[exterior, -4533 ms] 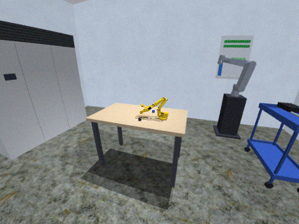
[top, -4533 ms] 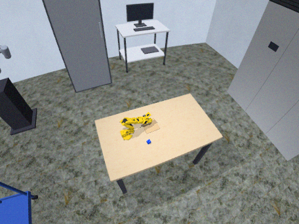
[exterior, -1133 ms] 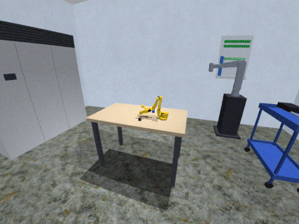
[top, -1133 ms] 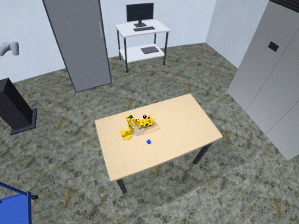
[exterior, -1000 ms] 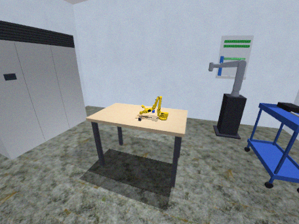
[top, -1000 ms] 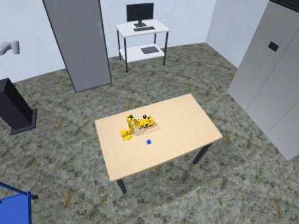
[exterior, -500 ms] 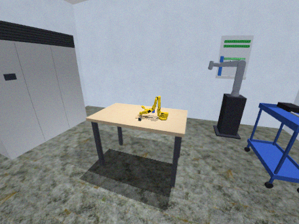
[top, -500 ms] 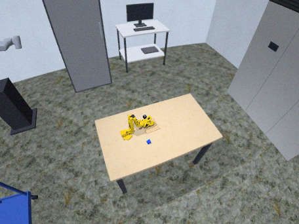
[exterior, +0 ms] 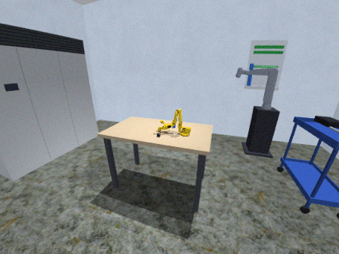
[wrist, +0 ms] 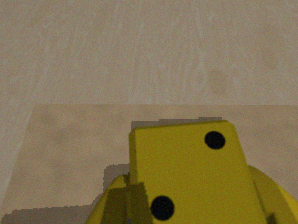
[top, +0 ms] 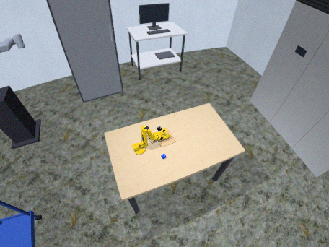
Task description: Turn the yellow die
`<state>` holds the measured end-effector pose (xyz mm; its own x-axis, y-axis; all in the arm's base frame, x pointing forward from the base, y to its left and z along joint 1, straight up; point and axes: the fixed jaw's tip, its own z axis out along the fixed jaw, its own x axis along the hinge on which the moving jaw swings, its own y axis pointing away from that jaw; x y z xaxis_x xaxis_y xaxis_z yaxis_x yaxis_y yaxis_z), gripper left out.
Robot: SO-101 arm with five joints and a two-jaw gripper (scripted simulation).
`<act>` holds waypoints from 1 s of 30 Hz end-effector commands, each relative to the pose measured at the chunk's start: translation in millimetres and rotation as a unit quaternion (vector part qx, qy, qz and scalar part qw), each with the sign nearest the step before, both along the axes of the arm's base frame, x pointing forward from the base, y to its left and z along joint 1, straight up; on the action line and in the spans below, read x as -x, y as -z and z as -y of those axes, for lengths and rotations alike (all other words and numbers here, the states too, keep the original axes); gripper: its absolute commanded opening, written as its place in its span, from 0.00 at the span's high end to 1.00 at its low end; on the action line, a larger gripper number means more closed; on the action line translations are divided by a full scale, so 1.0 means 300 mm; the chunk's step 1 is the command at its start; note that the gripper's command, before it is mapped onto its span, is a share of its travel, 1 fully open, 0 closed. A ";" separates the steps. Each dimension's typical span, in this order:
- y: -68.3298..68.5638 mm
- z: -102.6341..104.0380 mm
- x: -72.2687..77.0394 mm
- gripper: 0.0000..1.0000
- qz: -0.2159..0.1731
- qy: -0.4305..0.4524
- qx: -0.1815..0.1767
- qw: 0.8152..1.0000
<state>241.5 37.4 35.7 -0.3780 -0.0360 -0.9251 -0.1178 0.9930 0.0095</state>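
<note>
One table [top: 202, 144] carries everything you need, so start there: the arm [top: 144, 139] sits near its middle, reaching out over the tan mat [top: 169, 141], with the blue die [top: 163, 156] well apart on the bare wood in front of it. Your gripper [wrist: 192, 212] is nearly closed, clamped on the yellow die [wrist: 187, 170], which the wrist view shows tilted above the mat with two pips visible on the face toward the camera. Your main risk is releasing from this height or tilt: the die could tumble to an unintended face or roll off the mat's edge. You also cannot read the blue die's top number from these views, so you may match the wrong value. Pressing down could drag or wrinkle the mat.
</note>
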 end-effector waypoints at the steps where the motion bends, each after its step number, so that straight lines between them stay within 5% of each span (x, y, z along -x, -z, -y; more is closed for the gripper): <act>1: -0.033 0.000 -0.026 1.00 0.034 0.003 -0.007 0.999; 30: -0.002 0.000 -0.027 1.00 0.034 0.003 -0.007 0.999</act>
